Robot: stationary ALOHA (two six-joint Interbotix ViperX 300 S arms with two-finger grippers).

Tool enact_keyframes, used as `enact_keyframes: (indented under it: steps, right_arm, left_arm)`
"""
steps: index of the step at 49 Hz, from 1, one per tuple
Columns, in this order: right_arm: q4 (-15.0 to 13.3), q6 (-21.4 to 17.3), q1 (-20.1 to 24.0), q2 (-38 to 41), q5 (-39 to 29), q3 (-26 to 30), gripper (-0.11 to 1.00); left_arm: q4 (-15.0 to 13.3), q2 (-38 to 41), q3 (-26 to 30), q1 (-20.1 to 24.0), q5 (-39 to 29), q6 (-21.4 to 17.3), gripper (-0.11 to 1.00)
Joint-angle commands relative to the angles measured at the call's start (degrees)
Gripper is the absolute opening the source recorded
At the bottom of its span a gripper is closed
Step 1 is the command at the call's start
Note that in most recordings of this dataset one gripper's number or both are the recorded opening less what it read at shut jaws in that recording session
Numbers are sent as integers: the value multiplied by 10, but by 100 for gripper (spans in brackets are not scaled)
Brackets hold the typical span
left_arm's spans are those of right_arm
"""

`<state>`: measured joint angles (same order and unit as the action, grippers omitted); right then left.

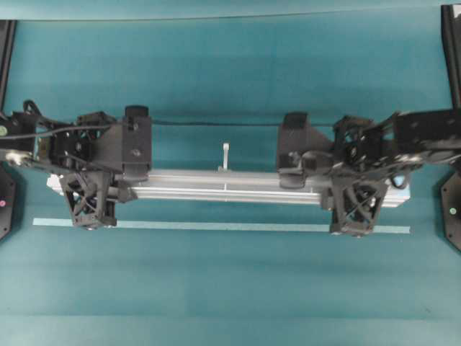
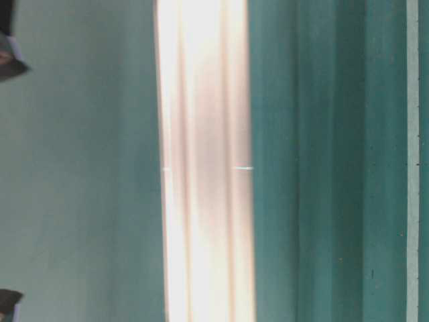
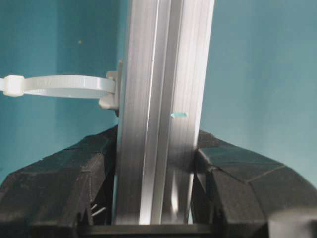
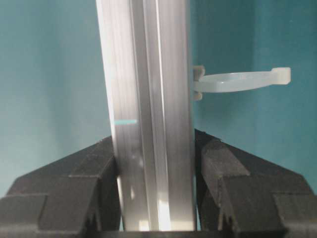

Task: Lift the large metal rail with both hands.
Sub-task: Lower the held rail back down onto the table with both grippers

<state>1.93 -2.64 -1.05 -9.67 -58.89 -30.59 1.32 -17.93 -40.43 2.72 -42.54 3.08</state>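
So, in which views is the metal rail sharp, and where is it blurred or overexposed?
Table-level view: the large metal rail is blurred and washed out to a pale glare. Both wrist views: sharp, with bright streaks along its grooves. Overhead view: soft but readable.

The large metal rail (image 1: 216, 186) is silver aluminium, streaked with lengthwise grooves that run as bright and grey bands; in the table-level view it glares pale cream-pink down the centre of the frame. A white cable tie (image 1: 225, 156) stands at its upper edge. The left gripper (image 1: 90, 205) and right gripper (image 1: 354, 210) are black with open lattice fingers. The table surface (image 1: 230, 288) is teal. A thin strip (image 1: 216, 226) across the lower middle is pale mint.
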Motion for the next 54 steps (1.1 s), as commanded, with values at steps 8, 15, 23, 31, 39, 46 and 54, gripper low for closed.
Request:
enact_keyframes:
  steps: [8,15,23,31,39,46,54]
  right_arm:
    - [2,0,2,31,40,-15,40]
    - [2,0,2,44,58,-25,40]
    - [2,-7,4,54,75,-39,40]
    - [2,-8,11,68,102,-58,40]
    - [2,-8,16,81,139,-65,40]
    - [2,-7,21,97,158,-65,40]
    - [3,-8,24,109,161,-65,40]
  left_arm:
    - [4,13,-30,5,58,5,37]
    - [3,39,-48,5,113,8,37]
    - [4,75,-54,5,143,6,37]
    - [4,111,-51,5,153,9,37]
    - [3,134,-54,4,165,15,37]
    - [3,142,-64,4,181,18,37]
    - [4,147,-82,4,201,18,37]
